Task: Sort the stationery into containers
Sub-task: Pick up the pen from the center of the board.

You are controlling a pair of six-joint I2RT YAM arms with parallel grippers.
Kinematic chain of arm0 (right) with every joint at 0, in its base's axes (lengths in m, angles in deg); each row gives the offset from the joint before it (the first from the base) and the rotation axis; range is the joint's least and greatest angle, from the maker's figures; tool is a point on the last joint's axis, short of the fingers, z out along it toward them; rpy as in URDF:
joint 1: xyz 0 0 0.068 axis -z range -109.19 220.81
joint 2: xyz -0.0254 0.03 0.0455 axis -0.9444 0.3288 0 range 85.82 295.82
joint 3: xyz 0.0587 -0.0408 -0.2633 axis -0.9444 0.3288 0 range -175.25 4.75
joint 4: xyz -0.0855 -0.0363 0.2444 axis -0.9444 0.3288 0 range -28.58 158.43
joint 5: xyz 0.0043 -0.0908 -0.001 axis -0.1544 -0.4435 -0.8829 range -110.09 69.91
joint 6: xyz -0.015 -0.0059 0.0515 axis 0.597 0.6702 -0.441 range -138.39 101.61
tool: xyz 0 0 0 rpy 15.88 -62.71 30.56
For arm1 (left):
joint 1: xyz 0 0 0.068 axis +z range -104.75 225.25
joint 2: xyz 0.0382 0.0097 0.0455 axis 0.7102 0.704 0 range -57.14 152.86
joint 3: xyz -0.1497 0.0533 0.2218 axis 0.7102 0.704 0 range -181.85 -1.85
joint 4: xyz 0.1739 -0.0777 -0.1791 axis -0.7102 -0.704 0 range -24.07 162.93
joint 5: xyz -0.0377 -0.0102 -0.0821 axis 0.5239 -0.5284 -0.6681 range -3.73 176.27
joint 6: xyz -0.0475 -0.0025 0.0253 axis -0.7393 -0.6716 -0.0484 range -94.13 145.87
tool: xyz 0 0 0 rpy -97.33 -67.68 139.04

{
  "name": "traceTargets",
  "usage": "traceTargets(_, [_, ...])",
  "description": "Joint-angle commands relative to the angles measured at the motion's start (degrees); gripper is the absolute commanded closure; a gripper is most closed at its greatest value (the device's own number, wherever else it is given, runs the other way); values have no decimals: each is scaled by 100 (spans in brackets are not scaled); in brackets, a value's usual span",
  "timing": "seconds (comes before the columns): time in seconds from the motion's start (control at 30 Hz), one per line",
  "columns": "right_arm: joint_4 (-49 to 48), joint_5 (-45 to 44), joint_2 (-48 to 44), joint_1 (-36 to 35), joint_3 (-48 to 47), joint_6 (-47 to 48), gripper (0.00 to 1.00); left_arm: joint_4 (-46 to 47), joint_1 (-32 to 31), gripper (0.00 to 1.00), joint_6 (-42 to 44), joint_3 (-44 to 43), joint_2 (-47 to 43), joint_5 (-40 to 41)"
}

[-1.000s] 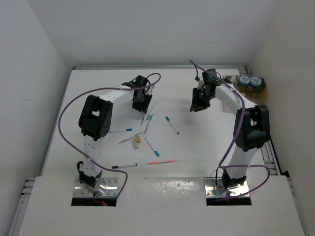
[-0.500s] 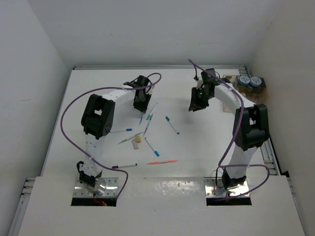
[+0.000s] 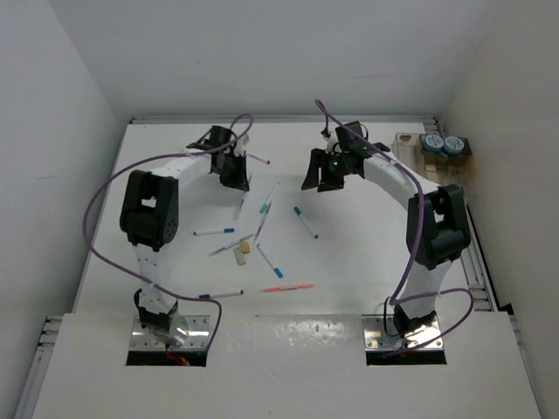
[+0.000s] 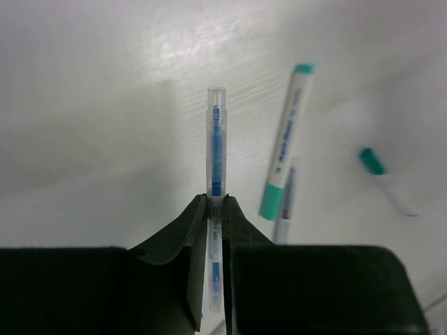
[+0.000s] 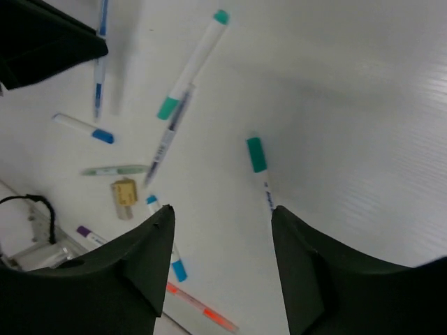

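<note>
My left gripper (image 3: 232, 171) is shut on a clear blue pen (image 4: 216, 150) and holds it above the table; the gripper shows in the left wrist view (image 4: 216, 199). The pen hangs below the gripper in the right wrist view (image 5: 99, 73). My right gripper (image 3: 316, 178) is open and empty over the middle of the table, above a teal-capped pen (image 5: 260, 171). Several pens lie scattered: teal ones (image 3: 265, 208) (image 3: 305, 222), a blue-capped one (image 3: 214, 231), an orange one (image 3: 287, 286), a purple-capped one (image 3: 220, 295). A tan block (image 3: 245, 248) lies among them. The clear box (image 3: 406, 140) and tan box (image 3: 434, 160) stand at the far right with two blue-grey rolls (image 3: 444, 144).
A red-capped pen (image 3: 258, 159) lies just right of the left gripper. White walls close in the table at the back and both sides. The purple cables (image 3: 113, 201) arc over both arms. The base plates (image 3: 170, 332) sit at the near edge.
My left gripper has swung left and back with the blue pen in it. My right gripper has moved left, away from the boxes toward the table's middle.
</note>
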Motion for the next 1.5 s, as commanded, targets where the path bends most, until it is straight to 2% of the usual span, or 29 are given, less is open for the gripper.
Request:
traceTargets(0.0, [-632,543,-160,-175,-267,-292,42,1287,329,100,-541,101,-1272,-1660])
traceTargets(0.17, [-974,1078,51,-491,-750,-555,41,2344,268,100,-1543,769,-1959,-2533])
traceTargets(0.2, [-1071,1185,68,-535,-768,-643,41,2789,241,100,-1692,883,-2125,-2708])
traceTargets(0.3, [-1650,1571,51,-667,-777,-925,39,3399,153,100,-2106,1261,-2372,-2771])
traceTargets(0.6, [-1731,1678,60,-861,-1129,-881,37,3848,39,100,-2783,1359,-2452,-3140])
traceTargets(0.7, [-1783,1696,77,-879,-1129,-899,41,4041,48,100,-2985,1472,-2470,-3211])
traceTargets(0.73, [-1801,1704,86,-879,-1129,-908,45,4103,39,100,-3047,1508,-2487,-3211])
traceTargets(0.83, [-1758,1547,112,-879,-1128,-847,75,4261,56,100,-3188,1579,-2487,-3272])
traceTargets(0.87, [-1722,1494,112,-861,-1129,-803,90,4270,48,100,-3205,1587,-2496,-3272])
traceTargets(0.9, [-1626,1441,69,-844,-1120,-715,96,4270,65,99,-3206,1596,-2496,-3272])
traceTargets(0.93, [-1573,1319,51,-765,-1102,-671,99,4244,91,95,-3197,1596,-2514,-3272])
traceTargets(0.97, [-1486,1283,25,-703,-1050,-644,100,4200,109,73,-3197,1596,-2523,-3246])
traceTargets(1.0, [-1441,1283,-80,-503,-1006,-540,100,4035,162,58,-3188,1596,-2514,-3202])
traceTargets(1.03, [-1371,1274,-142,-387,-962,-469,100,3859,188,23,-3153,1561,-2505,-3045])
traceTargets(1.07, [-1162,1256,-212,-256,-866,-364,100,3579,232,4,-2927,1422,-2479,-2905])
traceTargets(1.1, [-1012,1221,-387,67,-813,-50,100,3324,267,0,-2742,1316,-2453,-2790])
traceTargets(1.17, [-443,907,-546,447,-707,391,100,2270,276,0,-1911,851,-2286,-2474])
traceTargets(1.2, [-204,696,-616,805,-707,967,100,1605,215,0,-1626,684,-2216,-2272])
traceTargets(1.3, [693,-131,-547,1517,-961,1892,100,1108,-39,0,-711,375,-2092,-1114])
traceTargets(1.33, [843,-367,-425,1695,-1031,2026,100,941,-118,0,-544,357,-2083,-449])
traceTargets(1.47, [1344,-1299,111,2460,-1671,2520,100,764,-636,0,159,357,-1978,856])
